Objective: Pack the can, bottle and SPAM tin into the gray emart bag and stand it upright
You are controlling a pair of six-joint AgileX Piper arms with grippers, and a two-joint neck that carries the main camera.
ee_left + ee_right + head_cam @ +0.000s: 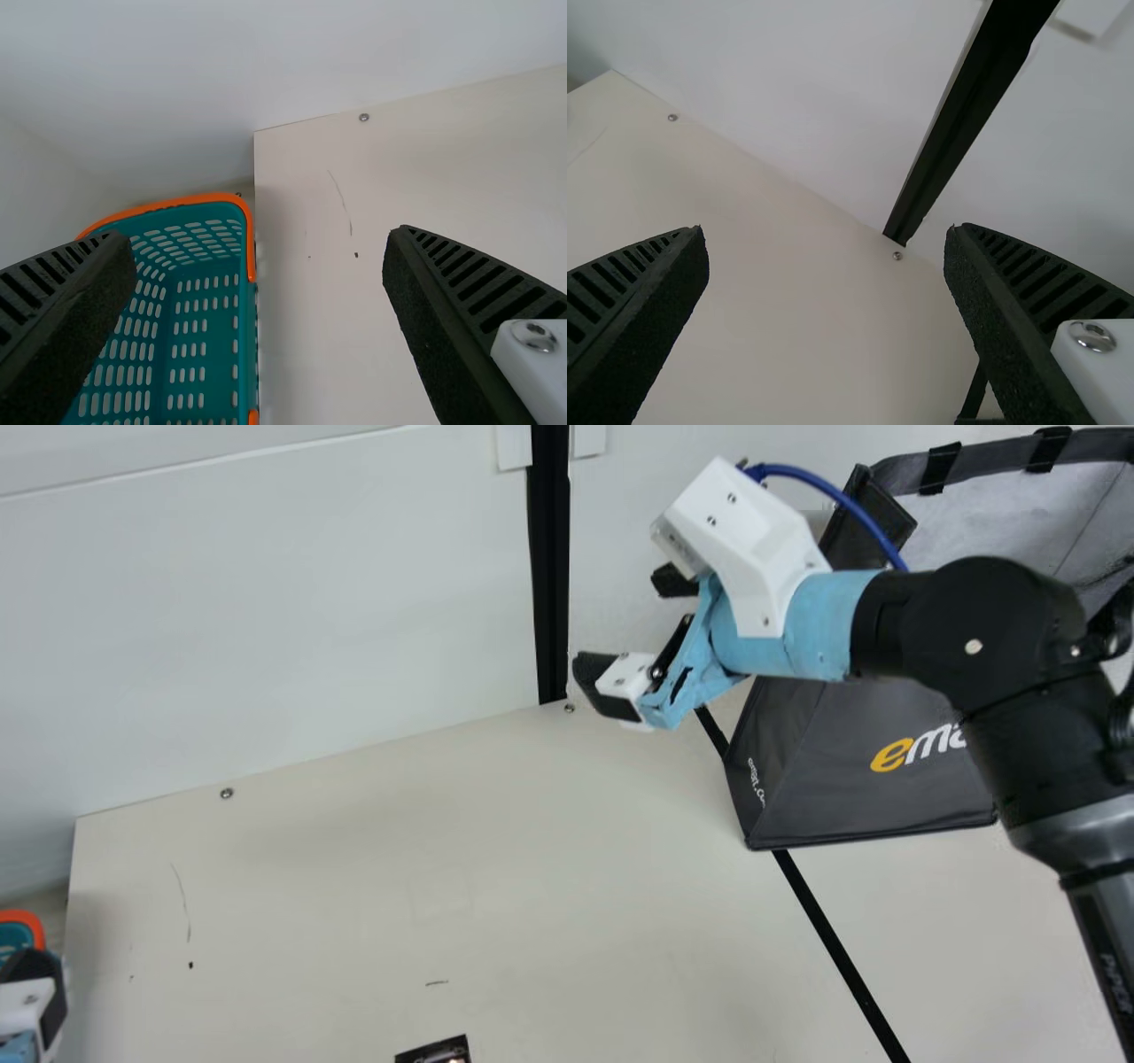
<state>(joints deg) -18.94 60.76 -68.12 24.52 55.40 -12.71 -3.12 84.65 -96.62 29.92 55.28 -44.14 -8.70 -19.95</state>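
Cream table (354, 886), one gray bag (824, 797).

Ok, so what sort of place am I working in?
Probably a lab-style robot workstation, judging by the jointed robot arm over a cream table, the white panels behind, and the gray emart bag on the tabletop.

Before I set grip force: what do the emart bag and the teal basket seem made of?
emart bag: probably coated or nonwoven fabric, matte dark gray outside, paler lining; flat panels suggest stiffening, exact fibre unclear. Teal basket: likely plastic, smooth, low sheen; regular wall slots suggest molding.
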